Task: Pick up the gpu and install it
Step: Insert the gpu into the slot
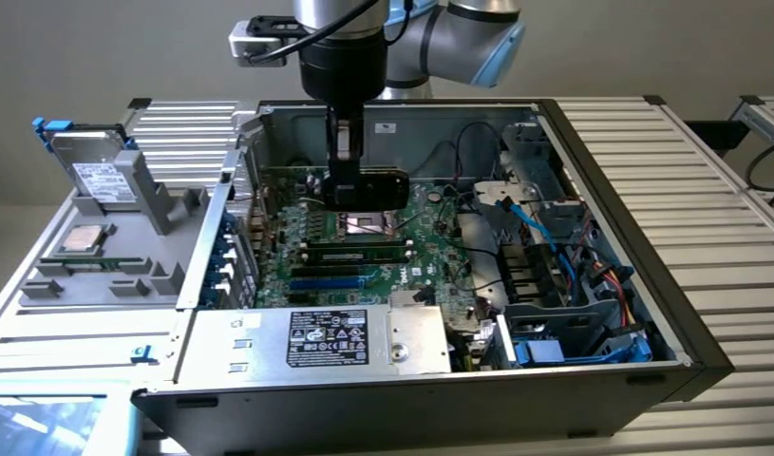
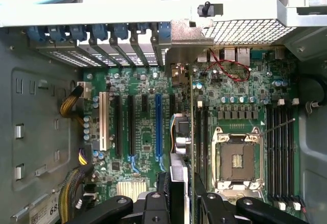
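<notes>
Exterior view: my claw (image 1: 345, 182) is clamped on the gpu (image 1: 374, 190), which is held on edge just above the motherboard (image 1: 431, 242) inside the open computer case (image 1: 424, 128). Wrist view: fingers (image 2: 153, 206) narrowly apart, pressing both faces of the card; it sits edge-on between the blue expansion slot (image 2: 158, 127) and the CPU socket (image 2: 237, 157).
</notes>
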